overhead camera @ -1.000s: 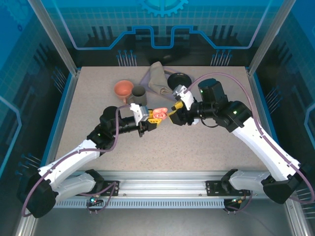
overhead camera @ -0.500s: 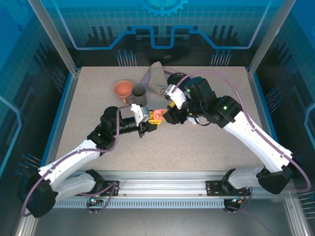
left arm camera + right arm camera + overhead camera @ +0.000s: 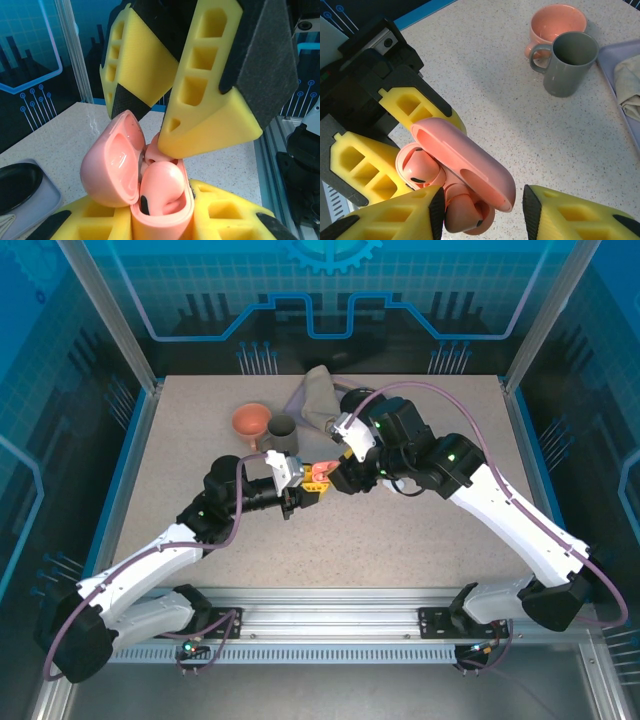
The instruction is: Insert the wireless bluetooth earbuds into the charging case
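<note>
The left gripper [image 3: 314, 482] is clenched on the base of a glossy salmon-pink, pebble-shaped plastic charging case [image 3: 465, 165], whose lid is hinged open. The right gripper [image 3: 482, 210] is released, its yellow fingers spread astride the lid edge. One fingertip [image 3: 172, 142] touches one of two small salmon-pink earbuds [image 3: 160, 185] sitting in the case between the left fingers.

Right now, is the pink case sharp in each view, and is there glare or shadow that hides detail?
Left wrist view: the pink charging case is sharp, with soft glare on the glossy inside of its lid. Right wrist view: even light, no blur; the grey mug throws only a soft shadow. Top view: sharp, but the case is too small for detail.
</note>
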Robot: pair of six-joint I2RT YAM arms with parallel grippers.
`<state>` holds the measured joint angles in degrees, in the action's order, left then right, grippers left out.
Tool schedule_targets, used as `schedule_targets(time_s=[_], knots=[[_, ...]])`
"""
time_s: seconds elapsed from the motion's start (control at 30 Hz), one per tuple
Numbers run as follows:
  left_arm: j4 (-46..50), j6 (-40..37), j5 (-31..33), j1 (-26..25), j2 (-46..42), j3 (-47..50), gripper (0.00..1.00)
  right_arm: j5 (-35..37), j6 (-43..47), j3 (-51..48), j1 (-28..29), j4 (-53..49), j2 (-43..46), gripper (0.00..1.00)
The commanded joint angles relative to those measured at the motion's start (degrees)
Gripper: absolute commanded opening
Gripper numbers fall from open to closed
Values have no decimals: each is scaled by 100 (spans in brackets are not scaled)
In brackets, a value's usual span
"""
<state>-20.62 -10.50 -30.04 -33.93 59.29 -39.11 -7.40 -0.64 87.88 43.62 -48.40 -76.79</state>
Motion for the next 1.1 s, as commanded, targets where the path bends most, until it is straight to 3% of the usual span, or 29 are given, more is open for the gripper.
schedule_targets(time_s=[0.0, 0.27, 0.5, 0.63, 1.07], knots=[[-47, -22, -64, -49, -14, -187, 0, 102, -31, 134, 65, -153, 13, 49], [-56, -9, -60, -50, -5, -178, 0, -29, -18, 134, -6, -112, 152, 53], [-79, 13, -58, -48, -14, -180, 0, -1111, -391, -276, -574, 490, 632, 68], [-104, 38, -78, -45, -22, -181, 0, -1083, -608, -338, -810, 392, 536, 66], [-100, 48, -81, -46, -67, -177, 0, -1127, -743, -331, -824, 325, 95, 65]])
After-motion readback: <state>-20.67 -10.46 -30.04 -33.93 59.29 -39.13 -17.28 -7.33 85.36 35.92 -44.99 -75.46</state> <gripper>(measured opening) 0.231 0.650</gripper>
